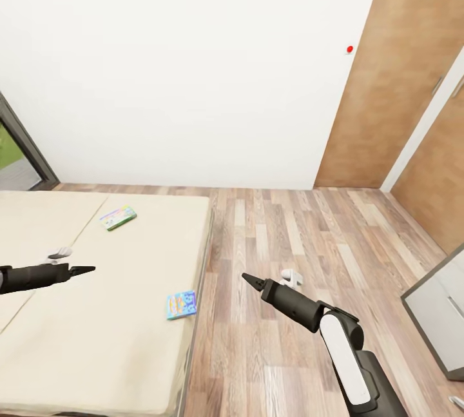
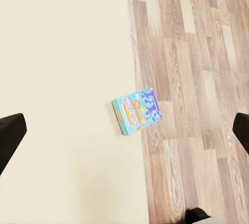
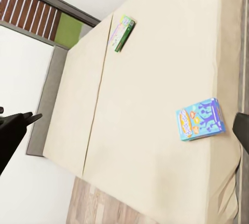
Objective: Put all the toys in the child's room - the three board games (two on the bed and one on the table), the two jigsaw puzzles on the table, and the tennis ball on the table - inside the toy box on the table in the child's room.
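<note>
Small blue board game (image 1: 182,305): flat box, cyan cover with blue and orange cartoon print. Lies flat on beige mattress of bed (image 1: 96,314), right at the mattress edge beside the wood-plank floor (image 1: 303,243). Between the two arms, near both, touching neither; ahead of the left gripper (image 1: 90,269), nearer the robot than the right gripper (image 1: 247,277). Long axis roughly across the bed edge, slightly skewed. Green-edged board game (image 1: 118,217): pastel cartoon cover, farther up the mattress, well apart from the blue box, angled. Left gripper over the mattress, fingers spread wide in the left wrist view. Right gripper above the floor, fingers likewise spread. Both holding nothing.
</note>
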You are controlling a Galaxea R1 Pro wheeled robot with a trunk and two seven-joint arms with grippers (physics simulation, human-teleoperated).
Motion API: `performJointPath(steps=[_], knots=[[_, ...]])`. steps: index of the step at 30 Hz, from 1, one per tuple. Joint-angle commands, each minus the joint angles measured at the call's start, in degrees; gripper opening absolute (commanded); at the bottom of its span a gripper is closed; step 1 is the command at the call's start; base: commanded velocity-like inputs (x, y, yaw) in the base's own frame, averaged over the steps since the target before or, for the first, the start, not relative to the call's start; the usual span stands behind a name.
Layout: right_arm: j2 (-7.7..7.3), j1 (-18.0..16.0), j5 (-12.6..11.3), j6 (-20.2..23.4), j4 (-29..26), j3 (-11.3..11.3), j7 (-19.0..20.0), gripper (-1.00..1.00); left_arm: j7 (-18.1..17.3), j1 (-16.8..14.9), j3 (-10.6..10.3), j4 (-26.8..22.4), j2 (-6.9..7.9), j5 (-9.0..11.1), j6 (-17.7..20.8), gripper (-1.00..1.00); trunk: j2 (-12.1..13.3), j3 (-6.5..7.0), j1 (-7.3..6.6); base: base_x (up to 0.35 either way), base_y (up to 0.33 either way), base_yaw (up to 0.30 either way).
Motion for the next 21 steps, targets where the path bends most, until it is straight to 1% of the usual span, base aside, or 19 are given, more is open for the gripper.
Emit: performJointPath(steps=[1,8,13,21], knots=[[0.03,-0.04,0.12,0.27,-0.03,-0.08,0.18,1.0,-0.2,-0.05,0.47,-0.03,0.0,-0.45,0.54,1.0,-0.11,-0.01,0.04,0.0,0.0,0.067],[-0.02,-0.04,0.14,0.28,-0.09,-0.1,0.18,1.0,-0.19,-0.05,0.47,-0.03,-0.16,-0.46,0.54,1.0,-0.11,0.65,0.04,0.0,0.0,0.074],[-0.05,-0.04,0.14,0.27,-0.1,-0.1,0.18,1.0,-0.05,0.03,0.47,-0.03,-1.13,-0.42,0.54,1.0,-0.11,1.13,0.04,0.0,0.0,0.098],[-0.04,-0.04,0.1,0.35,-0.07,-0.11,0.18,1.0,-0.02,0.94,0.47,-0.19,-1.52,-0.41,0.58,1.0,-0.11,1.66,0.04,0.0,0.0,0.134]])
